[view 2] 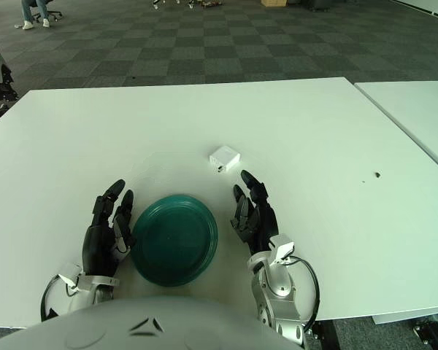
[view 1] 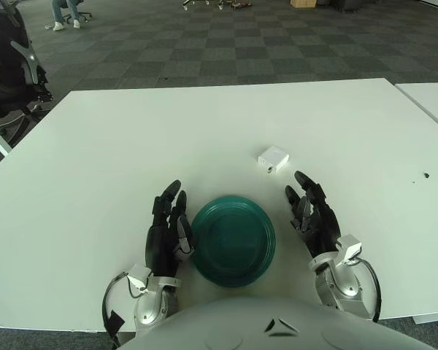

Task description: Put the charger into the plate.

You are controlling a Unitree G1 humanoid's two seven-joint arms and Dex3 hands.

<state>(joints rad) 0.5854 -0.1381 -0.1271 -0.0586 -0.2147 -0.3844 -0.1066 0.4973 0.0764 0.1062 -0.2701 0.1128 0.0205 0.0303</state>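
Near edge: the table is ending just under the robot's wrists; both forearms are crossing that edge.
Left hand: lying on the table just left of the plate, fingers extended and loosely spread, holding nothing, fingertips pointing away from the robot and leaning slightly toward the plate rim.
Plate: a dark green round dish sitting between the two hands, close to the near edge, with nothing in it.
Right hand: resting just right of the plate, fingers stretched out and open, gripping nothing, tips angling forward and a little left.
Charger: a small white block lying flat on the table beyond the plate, slightly to its right, apart from it and from both hands.
Charger to right hand: sitting ahead of the fingertips and a bit left of them, near but not touching.
Open room: bare white tabletop is stretching wide around the charger, to the left, right and far side.
Far edge: the table is ending well beyond the charger, with grey checkered carpet behind.
Right side: a second white table is standing beside this one, separated by a narrow gap.
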